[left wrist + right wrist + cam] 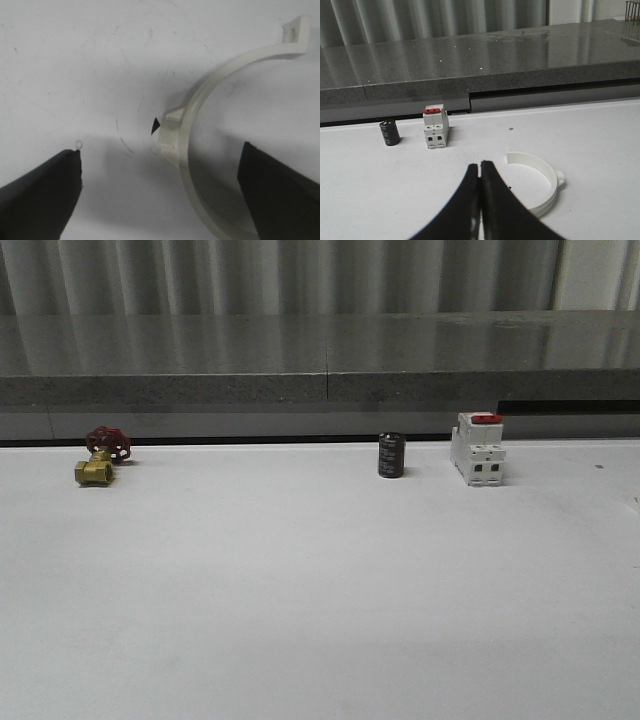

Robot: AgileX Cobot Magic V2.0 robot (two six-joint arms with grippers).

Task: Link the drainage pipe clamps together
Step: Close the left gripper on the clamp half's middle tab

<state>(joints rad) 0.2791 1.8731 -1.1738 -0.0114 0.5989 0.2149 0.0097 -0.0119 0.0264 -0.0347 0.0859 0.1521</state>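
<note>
Left jaws [160, 192]: released, spread wide and empty, hanging low over the white surface [75, 65].
Left half-ring [186, 135]: one of the two drainage pipe clamps, lying flat on the surface; the lower part of its arc sits between the spread left fingers, much nearer one finger [280, 195] than the other, with its mid-arc lug pointing into the gap and its flanged end tab well beyond the fingertips.
Right jaws [479, 187]: clenched, fingertips pressed together with nothing between them.
Right half-ring [540, 185]: the second clamp, lying flat on the surface well below and beyond the closed right fingertips; it does not touch them.
Beyond the right jaws: a white switch block [435, 129] with a red top and a small black cylinder [389, 132], both well apart from the clamp.
Far side, front view: a brass valve [98, 462] with a red handwheel, near the back edge of the surface.
Handling, as a judgement: thin moulded plastic, light, fairly stiff but springy at the open ends; smooth, so it may skate on the surface when nudged.
Where to grip: across the band near mid-arc, by the lug, leaving both end tabs free to mate.
Risk: squeezing near a tab could flex the arc and spoil alignment.
</note>
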